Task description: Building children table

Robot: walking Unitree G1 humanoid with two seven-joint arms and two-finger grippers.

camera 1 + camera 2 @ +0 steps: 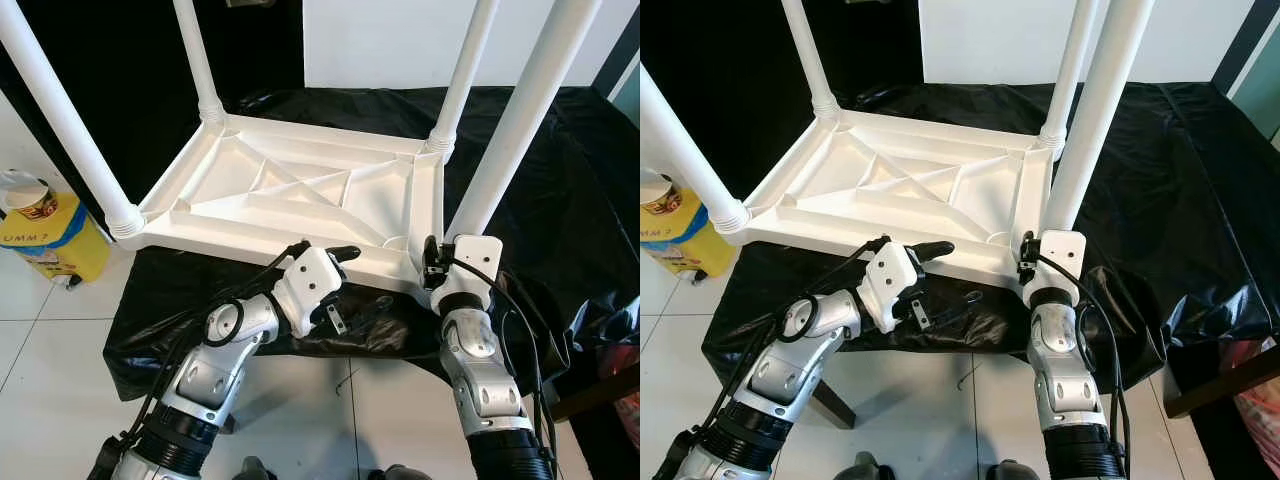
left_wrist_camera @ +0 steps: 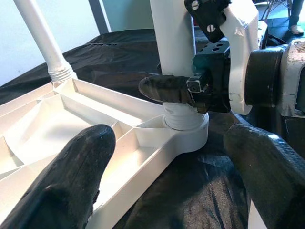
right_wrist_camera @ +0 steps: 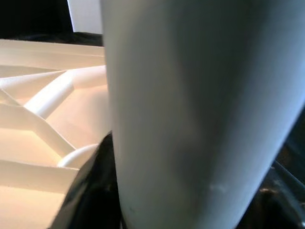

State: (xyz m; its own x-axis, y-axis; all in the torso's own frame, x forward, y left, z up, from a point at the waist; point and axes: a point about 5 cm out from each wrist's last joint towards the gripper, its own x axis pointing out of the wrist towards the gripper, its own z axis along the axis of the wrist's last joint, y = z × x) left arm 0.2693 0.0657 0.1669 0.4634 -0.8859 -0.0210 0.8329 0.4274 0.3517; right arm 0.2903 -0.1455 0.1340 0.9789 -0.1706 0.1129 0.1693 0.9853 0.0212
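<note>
A white plastic children's table (image 1: 300, 190) lies upside down on a black-draped surface, with its legs pointing up. My right gripper (image 1: 437, 258) is shut on the base of the near right leg (image 1: 520, 130), just above its socket at the table's corner. In the right wrist view that leg (image 3: 190, 119) stands between the black fingers (image 3: 88, 191). My left gripper (image 1: 350, 285) is open at the table's front edge, a little left of that corner. In the left wrist view its fingers (image 2: 71, 176) spread wide before the same socket (image 2: 183, 131).
The other legs stand at the near left (image 1: 65, 120), far left (image 1: 197, 55) and far right (image 1: 465, 70). A yellow container (image 1: 55, 240) with a cup on it sits on the tiled floor to the left. The black cloth (image 1: 570, 200) hangs over the surface's front edge.
</note>
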